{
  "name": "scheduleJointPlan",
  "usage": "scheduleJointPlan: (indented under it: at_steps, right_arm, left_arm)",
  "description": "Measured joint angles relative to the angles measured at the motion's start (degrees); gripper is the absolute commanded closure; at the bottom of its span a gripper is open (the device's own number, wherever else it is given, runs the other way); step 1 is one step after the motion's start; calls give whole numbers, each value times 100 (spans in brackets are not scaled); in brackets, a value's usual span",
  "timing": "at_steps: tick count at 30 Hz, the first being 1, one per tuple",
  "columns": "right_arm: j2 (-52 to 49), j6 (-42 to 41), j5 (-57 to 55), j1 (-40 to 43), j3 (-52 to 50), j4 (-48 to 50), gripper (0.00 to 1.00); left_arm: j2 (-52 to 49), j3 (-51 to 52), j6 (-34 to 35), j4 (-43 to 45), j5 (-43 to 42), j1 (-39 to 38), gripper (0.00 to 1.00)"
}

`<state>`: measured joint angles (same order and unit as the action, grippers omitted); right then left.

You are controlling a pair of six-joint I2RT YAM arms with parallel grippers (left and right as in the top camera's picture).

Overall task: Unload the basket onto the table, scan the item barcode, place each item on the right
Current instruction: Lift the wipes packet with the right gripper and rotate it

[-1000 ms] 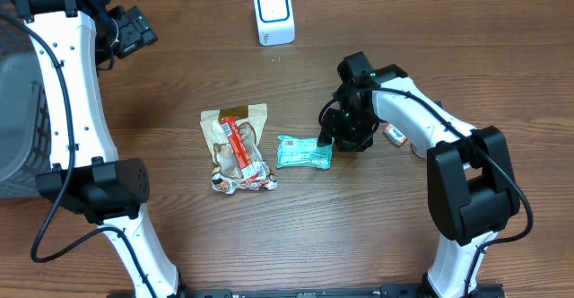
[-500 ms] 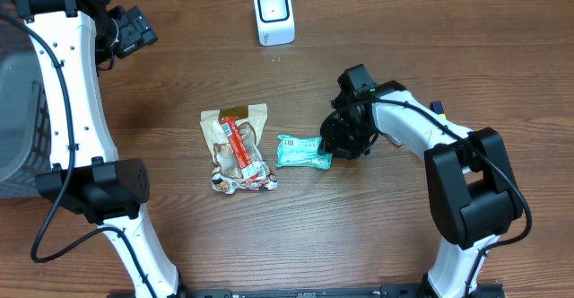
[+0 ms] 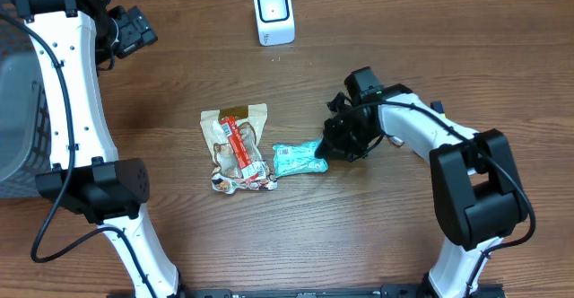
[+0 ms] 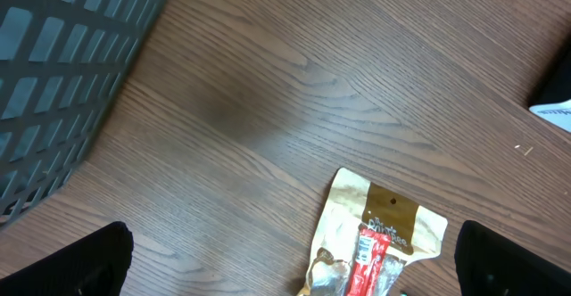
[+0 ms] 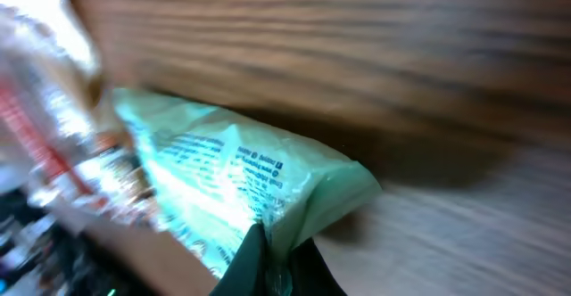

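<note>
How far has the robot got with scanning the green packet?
Done: the right gripper is shut on one end of the green packet. In hand: the packet is down beside the tan snack bag, nowhere near the white scanner yet. Left: carry it over there and show its barcode. The left gripper is open and holds nothing.

Mint-green packet (image 5: 234, 178), near edge pinched in the end effector (image 5: 275, 257), blurred red-printed pouch (image 5: 55, 118) at its left, wood table (image 5: 375, 55) behind.
</note>
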<state>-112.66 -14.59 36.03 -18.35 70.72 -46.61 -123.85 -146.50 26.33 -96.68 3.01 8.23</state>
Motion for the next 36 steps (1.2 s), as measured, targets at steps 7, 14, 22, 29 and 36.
scheduleJointPlan:
  at_steps: [7, 14, 22, 29, 36]
  right_arm:
    - [555, 811, 1091, 511, 0, -365, 96]
    - [2006, 1384, 1537, 474, 2, -671, 96]
    - [2997, 1537, 1788, 472, 2, -804, 96]
    - [3204, 1572, 1821, 470, 2, -984, 96]
    - [3202, 1587, 1818, 466, 2, -953, 96]
  left_arm:
    - [0, 0, 0, 0, 0, 2, 0]
    - [0, 0, 0, 2, 0, 0, 0]
    - [0, 0, 0, 2, 2, 0, 0]
    - [0, 0, 0, 2, 0, 0, 0]
    - [0, 0, 0, 2, 0, 0, 0]
